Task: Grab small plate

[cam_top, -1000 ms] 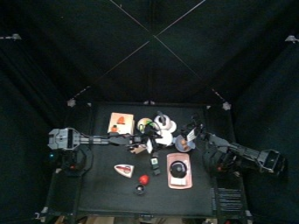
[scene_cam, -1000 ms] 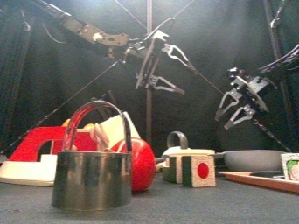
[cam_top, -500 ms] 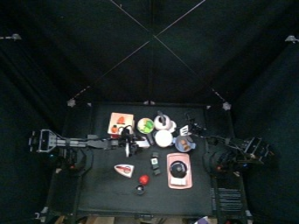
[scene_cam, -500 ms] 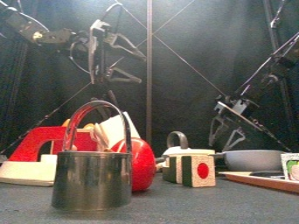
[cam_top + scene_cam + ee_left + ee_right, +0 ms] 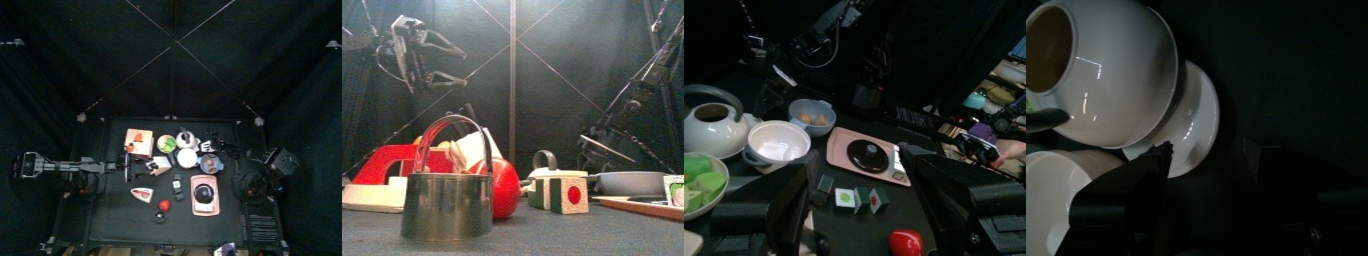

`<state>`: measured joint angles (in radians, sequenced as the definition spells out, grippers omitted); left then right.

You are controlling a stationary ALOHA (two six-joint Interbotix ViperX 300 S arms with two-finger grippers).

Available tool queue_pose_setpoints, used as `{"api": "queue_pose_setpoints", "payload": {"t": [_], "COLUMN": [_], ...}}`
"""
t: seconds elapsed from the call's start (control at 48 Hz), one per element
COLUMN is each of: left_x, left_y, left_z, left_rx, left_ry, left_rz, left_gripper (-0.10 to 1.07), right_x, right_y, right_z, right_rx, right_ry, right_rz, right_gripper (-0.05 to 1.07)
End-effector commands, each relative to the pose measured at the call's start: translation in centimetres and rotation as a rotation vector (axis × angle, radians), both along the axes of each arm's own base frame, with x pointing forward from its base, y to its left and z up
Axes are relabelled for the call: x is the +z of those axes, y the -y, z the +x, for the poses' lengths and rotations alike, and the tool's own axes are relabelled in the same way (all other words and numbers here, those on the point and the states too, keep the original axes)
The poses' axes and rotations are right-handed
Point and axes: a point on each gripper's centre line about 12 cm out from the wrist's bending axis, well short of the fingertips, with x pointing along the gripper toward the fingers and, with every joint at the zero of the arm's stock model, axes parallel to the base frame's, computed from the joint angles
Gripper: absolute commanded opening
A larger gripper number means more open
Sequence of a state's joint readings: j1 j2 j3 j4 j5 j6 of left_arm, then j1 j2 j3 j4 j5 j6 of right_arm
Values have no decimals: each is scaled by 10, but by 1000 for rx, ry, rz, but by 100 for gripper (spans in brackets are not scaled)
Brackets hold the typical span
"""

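The left gripper (image 5: 425, 58) hangs high on the left, its jaws spread with nothing between them. In the middle a small block (image 5: 567, 192) bears a red dot on white and green, and any lettering on it is too small to read. On the right, the right gripper (image 5: 1211, 168) stands wide open just short of the small plate (image 5: 1196, 118) — it sits against a white pot (image 5: 1100, 70) that hides most of it, so only a crescent of rim shows.
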<state>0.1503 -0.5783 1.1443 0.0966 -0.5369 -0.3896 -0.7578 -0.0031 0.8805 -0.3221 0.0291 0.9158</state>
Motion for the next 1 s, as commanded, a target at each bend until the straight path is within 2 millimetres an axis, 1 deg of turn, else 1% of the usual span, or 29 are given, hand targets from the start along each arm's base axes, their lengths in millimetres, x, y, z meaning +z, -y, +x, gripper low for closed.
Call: {"api": "queue_pose_setpoints", "payload": {"t": [0.0,0.146,0.292,0.396,0.479,0.5,0.521,0.542,0.604,0.646,0.708,0.875,0.979], "left_x": [5,3,1,-1,-2,-2,-2,-3,-3,-3,-5,-7,-7], "left_y": [-1,0,-1,-2,-3,-3,-3,-4,-4,-4,-4,-5,-5], "left_z": [-1,-4,-5,-5,-6,-6,-6,-6,-7,-7,-7,-8,-9], "left_rx": [2,3,7,13,17,19,21,22,25,25,26,32,37], "left_ry": [22,20,13,11,9,8,8,6,6,6,1,-3,-4], "left_rz": [7,1,-6,-11,-11,-11,-11,-11,-15,-15,-17,-28,-36], "left_gripper": [97,97,97,97,97,97,97,97,97,97,97,97,97], "right_x": [6,-3,-5,-7,-7,-8,-8,-8,-9,-7,2,30,43], "right_y": [8,8,8,7,6,6,6,6,5,5,5,2,-4], "right_z": [6,6,6,4,4,3,3,2,1,0,-1,-9,-17], "right_rx": [-6,-6,-6,-8,-8,-11,-12,-14,-15,-17,-20,-32,-38], "right_ry": [18,-1,-6,-19,-34,-41,-45,-53,-62,-62,-59,-46,-48], "right_rz": [-16,1,7,15,20,27,27,32,36,34,22,-17,-33], "right_gripper": [91,91,91,86,77,69,67,60,53,51,48,47,47]}}
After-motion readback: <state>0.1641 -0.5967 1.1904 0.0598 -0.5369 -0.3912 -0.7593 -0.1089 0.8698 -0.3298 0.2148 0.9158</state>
